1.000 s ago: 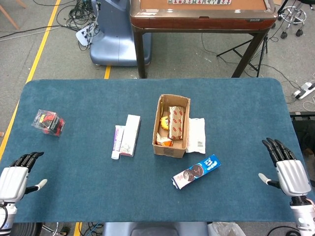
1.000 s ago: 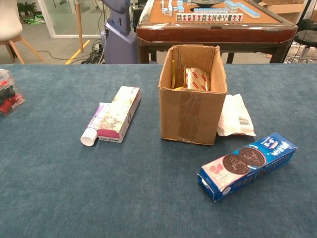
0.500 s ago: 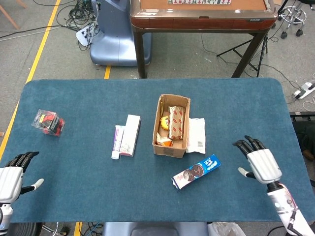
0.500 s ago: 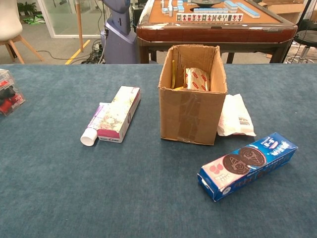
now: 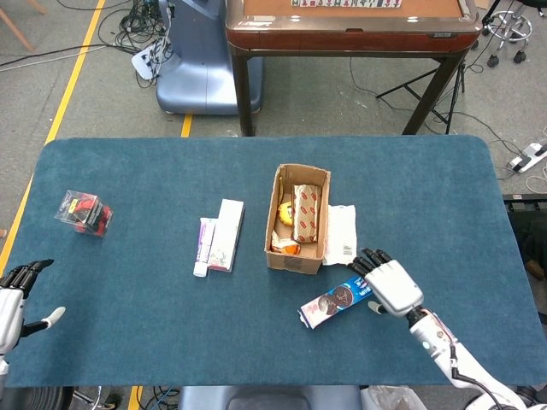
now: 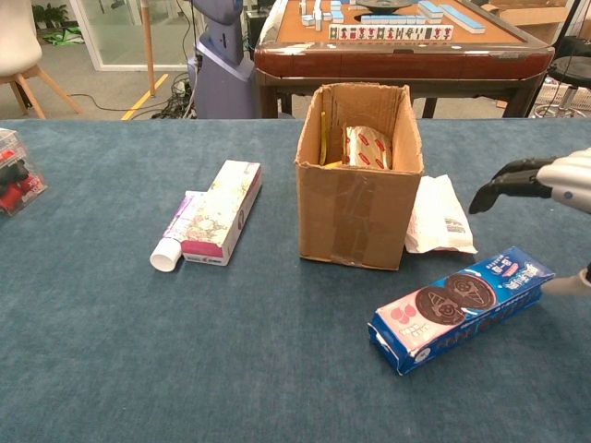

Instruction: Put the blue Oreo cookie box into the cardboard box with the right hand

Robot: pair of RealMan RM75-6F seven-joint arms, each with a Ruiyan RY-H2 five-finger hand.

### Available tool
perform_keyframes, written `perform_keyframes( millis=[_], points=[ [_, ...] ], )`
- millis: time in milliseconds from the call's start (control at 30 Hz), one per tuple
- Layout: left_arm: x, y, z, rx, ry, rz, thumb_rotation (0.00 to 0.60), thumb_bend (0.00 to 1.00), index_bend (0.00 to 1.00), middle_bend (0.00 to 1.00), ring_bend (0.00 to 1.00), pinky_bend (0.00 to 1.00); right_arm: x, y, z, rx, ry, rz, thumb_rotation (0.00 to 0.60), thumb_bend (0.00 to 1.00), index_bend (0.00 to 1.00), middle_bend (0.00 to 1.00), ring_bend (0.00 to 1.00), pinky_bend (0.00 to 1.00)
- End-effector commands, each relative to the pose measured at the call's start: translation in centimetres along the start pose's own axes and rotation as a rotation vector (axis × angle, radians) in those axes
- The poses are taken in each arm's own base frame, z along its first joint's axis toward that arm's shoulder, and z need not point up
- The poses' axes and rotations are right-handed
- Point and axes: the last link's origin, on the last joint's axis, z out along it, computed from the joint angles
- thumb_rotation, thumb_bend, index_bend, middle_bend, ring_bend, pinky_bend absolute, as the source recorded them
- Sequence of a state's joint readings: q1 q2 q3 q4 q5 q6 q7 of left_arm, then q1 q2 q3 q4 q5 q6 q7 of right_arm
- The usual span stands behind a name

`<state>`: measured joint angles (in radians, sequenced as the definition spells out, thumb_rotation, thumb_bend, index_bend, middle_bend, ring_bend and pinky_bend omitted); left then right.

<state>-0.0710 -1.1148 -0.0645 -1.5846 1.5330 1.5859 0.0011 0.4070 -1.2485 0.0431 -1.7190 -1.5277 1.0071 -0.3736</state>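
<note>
Right hand has swept in from the right table edge over the last second and now hovers above the far end of the blue Oreo cookie box, fingers spread, holding nothing; chest view shows it above the box with a gap, not touching. Oreo box hasn't moved, lies flat on the blue table just in front of the cardboard box, beside a white packet. Cardboard box already holds snacks, some room left. Left hand has drifted back to the left edge, open, idle. Reach nearly done; grasp not yet made, next is lowering and closing on the box.
</note>
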Motion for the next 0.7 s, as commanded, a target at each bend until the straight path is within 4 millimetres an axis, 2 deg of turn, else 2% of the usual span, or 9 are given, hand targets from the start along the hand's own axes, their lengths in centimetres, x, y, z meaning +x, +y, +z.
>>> perform_keyframes(
  millis=[33, 333, 700],
  points=[
    [0.3, -0.2, 0.0, 0.005, 0.011, -0.002, 0.6, 0.11, 0.21, 0.28, 0.26, 0.41, -0.8, -0.5, 0.4, 0.016, -0.029, -0.01, 0.6, 0.0, 0.25, 0.24, 0.11, 0.2],
    [0.7, -0.3, 0.0, 0.015, 0.022, -0.002, 0.6, 0.11, 0.23, 0.28, 0.26, 0.41, -2.7, -0.9, 1.3, 0.024, -0.069, 0.0, 0.6, 0.0, 0.25, 0.24, 0.11, 0.2],
    [0.9, -0.5, 0.0, 0.027, 0.029, -0.004, 0.6, 0.11, 0.27, 0.28, 0.26, 0.41, -3.9, -0.9, 3.2, 0.028, -0.101, 0.008, 0.6, 0.0, 0.26, 0.27, 0.14, 0.2]
  ],
)
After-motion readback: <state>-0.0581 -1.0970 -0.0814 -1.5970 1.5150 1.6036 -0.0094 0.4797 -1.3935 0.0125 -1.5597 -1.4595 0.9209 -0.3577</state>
